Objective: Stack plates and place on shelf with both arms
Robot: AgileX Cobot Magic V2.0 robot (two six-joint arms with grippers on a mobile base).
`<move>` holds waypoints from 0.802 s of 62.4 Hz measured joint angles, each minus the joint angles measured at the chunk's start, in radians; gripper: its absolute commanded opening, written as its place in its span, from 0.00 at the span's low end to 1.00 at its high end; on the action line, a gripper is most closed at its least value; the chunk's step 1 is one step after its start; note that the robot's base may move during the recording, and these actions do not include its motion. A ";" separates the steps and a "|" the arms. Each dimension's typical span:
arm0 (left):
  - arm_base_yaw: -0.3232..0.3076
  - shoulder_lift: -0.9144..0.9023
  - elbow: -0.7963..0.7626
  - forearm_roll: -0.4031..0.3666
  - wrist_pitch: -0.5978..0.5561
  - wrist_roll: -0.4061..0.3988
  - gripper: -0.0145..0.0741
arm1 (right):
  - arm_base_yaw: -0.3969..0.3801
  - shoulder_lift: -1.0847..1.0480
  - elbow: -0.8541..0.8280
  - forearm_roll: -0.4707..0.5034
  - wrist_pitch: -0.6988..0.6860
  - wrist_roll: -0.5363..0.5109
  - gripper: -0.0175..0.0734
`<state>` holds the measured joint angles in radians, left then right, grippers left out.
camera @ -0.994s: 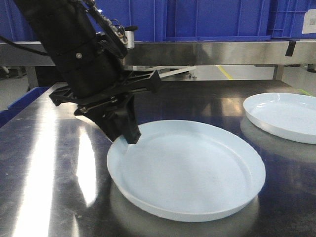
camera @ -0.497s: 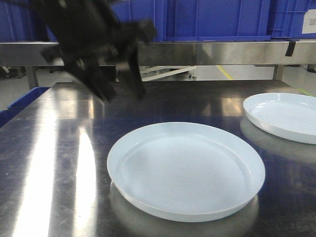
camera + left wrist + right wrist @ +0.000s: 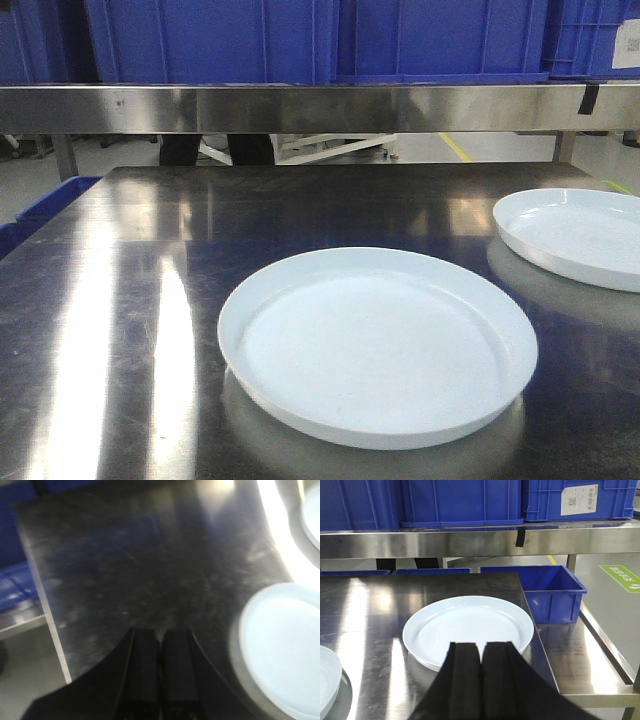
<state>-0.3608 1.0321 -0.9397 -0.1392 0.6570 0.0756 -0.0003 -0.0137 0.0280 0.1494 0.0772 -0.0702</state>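
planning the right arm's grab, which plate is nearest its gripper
The right-hand plate, centred just ahead of the right gripper; the other plate sits off to its left.

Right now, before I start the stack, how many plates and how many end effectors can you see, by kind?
Plates: 2, the near plate and the far plate, lying apart, not stacked.
End effectors: 2, the left end effector and the right end effector, both shut and empty.
Total: 4

Left pincer (image 3: 160, 633), right pincer (image 3: 481, 646): matte black, twin flat rectangular blades, flared base.
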 measured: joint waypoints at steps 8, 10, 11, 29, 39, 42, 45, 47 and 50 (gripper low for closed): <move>0.070 -0.150 0.155 0.004 -0.088 0.000 0.26 | 0.000 0.000 0.000 0.000 0.000 0.000 0.25; 0.080 -0.187 0.188 0.004 -0.105 0.000 0.26 | 0.000 0.000 0.000 0.000 0.000 0.000 0.25; 0.086 -0.209 0.214 0.004 -0.120 0.000 0.26 | 0.000 0.000 0.000 0.000 0.000 0.000 0.25; 0.105 -0.486 0.495 0.004 -0.321 -0.001 0.26 | 0.000 0.000 -0.003 0.000 0.006 0.000 0.25; 0.105 -0.562 0.569 0.004 -0.420 -0.001 0.26 | 0.000 0.000 -0.105 0.000 0.058 0.000 0.25; 0.105 -0.565 0.578 0.004 -0.431 -0.001 0.26 | 0.000 0.003 -0.177 0.000 0.102 0.000 0.25; 0.105 -0.565 0.580 0.004 -0.438 -0.001 0.26 | 0.000 0.021 -0.232 0.000 0.143 0.000 0.25; 0.105 -0.565 0.581 0.004 -0.440 -0.001 0.26 | 0.000 0.044 -0.280 0.000 0.171 0.000 0.25; 0.105 -0.565 0.581 0.004 -0.445 -0.001 0.26 | 0.000 0.088 -0.348 0.000 0.202 0.000 0.25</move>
<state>-0.2555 0.4666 -0.3590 -0.1353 0.2118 0.0742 -0.0003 0.0740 -0.3204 0.1494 0.2791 -0.0702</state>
